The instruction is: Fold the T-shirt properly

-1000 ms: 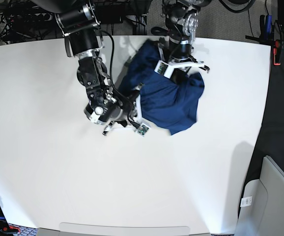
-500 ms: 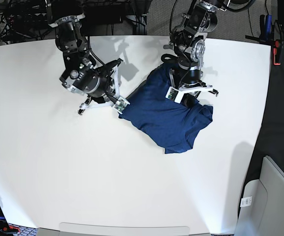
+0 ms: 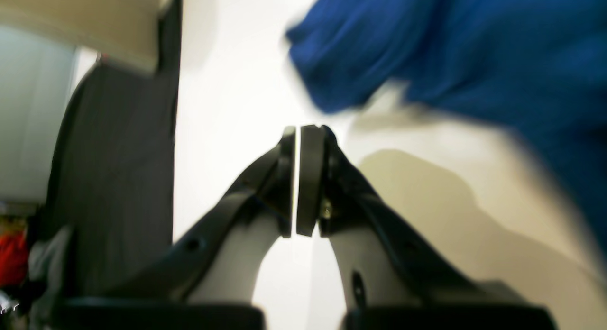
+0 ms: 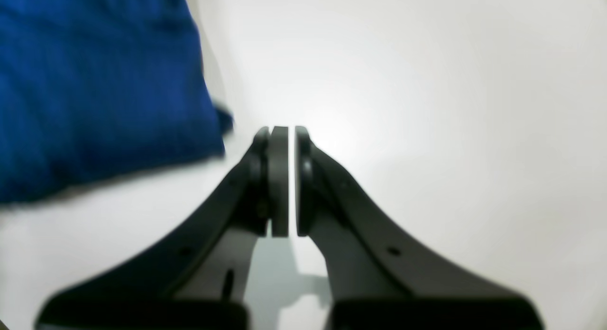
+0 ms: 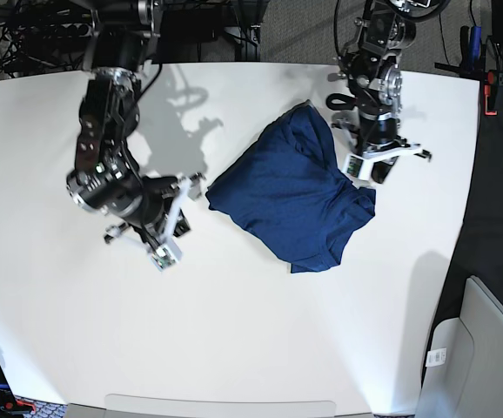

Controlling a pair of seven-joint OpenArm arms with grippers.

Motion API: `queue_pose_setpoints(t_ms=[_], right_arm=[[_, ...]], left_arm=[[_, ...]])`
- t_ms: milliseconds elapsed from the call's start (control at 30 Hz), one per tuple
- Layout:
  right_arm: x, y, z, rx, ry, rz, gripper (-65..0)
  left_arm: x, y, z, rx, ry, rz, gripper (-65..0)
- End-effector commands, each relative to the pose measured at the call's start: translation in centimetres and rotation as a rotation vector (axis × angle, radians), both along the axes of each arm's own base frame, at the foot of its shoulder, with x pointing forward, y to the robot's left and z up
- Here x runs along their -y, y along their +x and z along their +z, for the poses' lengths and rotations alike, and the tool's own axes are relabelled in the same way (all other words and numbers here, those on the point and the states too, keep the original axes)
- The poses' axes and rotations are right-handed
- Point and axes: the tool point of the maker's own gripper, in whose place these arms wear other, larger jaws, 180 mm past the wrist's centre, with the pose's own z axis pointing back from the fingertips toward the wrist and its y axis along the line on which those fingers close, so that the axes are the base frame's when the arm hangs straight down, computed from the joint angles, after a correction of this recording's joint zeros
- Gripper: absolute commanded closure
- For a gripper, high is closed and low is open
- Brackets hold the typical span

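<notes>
The navy-blue T-shirt [image 5: 291,196] lies bunched in a rough folded heap on the white table [image 5: 260,340], with no gripper touching it. My left gripper [image 5: 384,165] is just off the shirt's right edge. In the left wrist view the left gripper [image 3: 298,131] is shut and empty, and the shirt [image 3: 450,50] is blurred beyond it at the upper right. My right gripper [image 5: 175,228] is to the left of the shirt, a short gap away. In the right wrist view the right gripper [image 4: 283,131] is shut and empty, with the shirt [image 4: 95,83] at the left.
The table's right edge [image 5: 471,174] drops to dark floor. A grey bin [image 5: 478,348] stands at the bottom right. Cables and stands [image 5: 25,35] line the far side. The left wrist view shows the table edge and dark floor [image 3: 118,178] at its left.
Both grippers have let go of the shirt and pulled away from it. The right arm swung left and toward the front, the left arm moved right. The shirt now lies flatter.
</notes>
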Motion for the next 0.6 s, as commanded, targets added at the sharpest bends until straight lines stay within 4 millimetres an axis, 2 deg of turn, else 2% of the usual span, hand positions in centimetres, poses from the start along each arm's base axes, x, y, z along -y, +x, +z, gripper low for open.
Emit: queue_pose_setpoints(t_ms=[0,133,267,400,567], right_arm=[[-0.6,1.5,1.7,0.058,0.031,0.010,-1.1],[-1.8,3.9,1.3,0.066,0.056,0.013,-1.1],[-3.1,4.9,-0.3,0.032,0.040,0.017,-1.1],[-3.5,4.9,-1.3,0.014,0.037,0.024,-1.1],[-3.4,2.7,-3.9,-0.073,0.014,0.026,-1.1]], left_arm=[[-0.4,0.7,0.8,0.036,0.018,-0.001,-0.2],[-1.2,2.5,-0.4,0.016,0.036,0.014,-0.3],[-0.6,4.3,-1.3,0.002,0.015,0.031,-0.3],[1.4,5.4,-1.8,0.016,-0.028,0.012,-0.4],[4.4,5.8,-2.0,0.021,-0.049,-0.055,-0.4]])
